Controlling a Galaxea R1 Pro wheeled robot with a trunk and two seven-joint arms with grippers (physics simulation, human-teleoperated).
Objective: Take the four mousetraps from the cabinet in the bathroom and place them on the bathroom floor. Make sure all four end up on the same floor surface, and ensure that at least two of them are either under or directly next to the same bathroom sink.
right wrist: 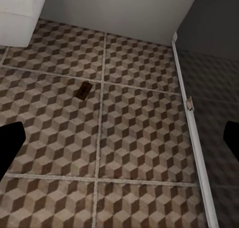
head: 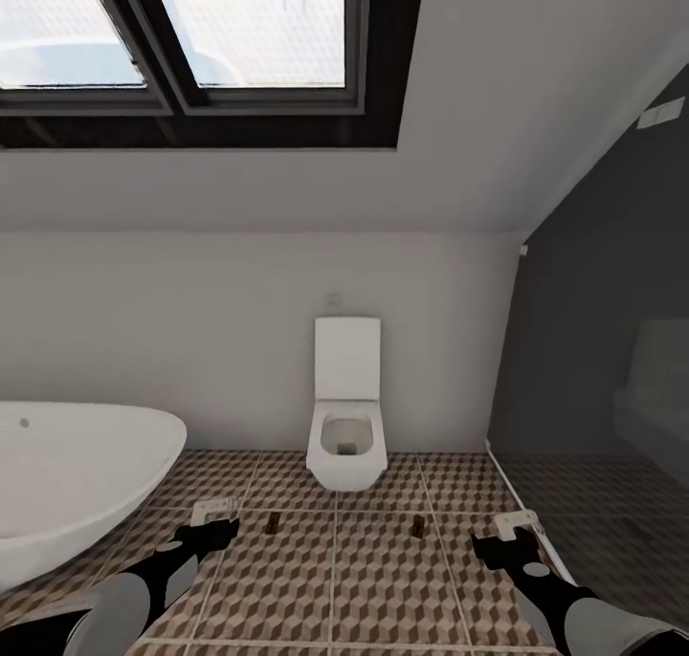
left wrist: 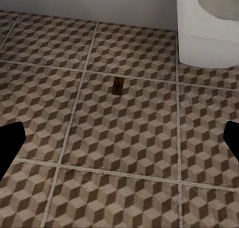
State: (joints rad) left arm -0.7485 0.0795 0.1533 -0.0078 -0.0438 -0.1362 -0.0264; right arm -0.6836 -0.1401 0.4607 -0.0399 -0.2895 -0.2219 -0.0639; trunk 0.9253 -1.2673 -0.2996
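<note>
Cube-patterned bathroom floor (head: 383,579) held two mousetraps (head: 274,522), lower centre, before the toilet (head: 346,426). Left gripper (head: 212,522) and right gripper (head: 505,536) hung spread apart, empty, likely between trips.

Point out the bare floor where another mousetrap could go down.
Free: the tiles between the two mousetraps, in front of the toilet. Also free: the bathroom floor between both grippers. Tighter beside the bathtub.
</note>
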